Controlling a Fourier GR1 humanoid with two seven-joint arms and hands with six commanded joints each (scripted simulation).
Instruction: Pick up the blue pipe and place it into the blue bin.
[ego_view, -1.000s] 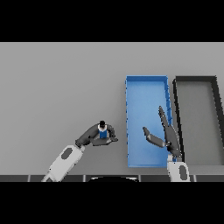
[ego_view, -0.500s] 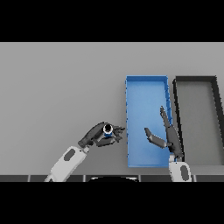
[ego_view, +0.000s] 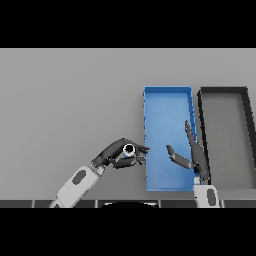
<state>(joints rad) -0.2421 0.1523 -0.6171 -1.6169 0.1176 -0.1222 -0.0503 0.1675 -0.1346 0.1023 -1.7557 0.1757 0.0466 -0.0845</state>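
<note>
head view | left hand (ego_view: 116, 154) carried blue pipe (ego_view: 129, 149) closer to blue bin (ego_view: 167, 95)

Bare sorting workbench: grey table (ego_view: 65, 100), blue bin (ego_view: 167, 95), black bin (ego_view: 225, 92).

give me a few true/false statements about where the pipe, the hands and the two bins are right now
1. The left hand is curled round the blue pipe. True.
2. The pipe already lies inside the blue bin. False: it is in the left hand, just left of the bin's left wall.
3. The right hand is over the blue bin with straight fingers, holding nothing. True.
4. The black bin stands to the left of the blue bin. False: it stands on its right, beside it.
5. The blue bin has something lying in it. False: only its bare blue floor shows.
</note>
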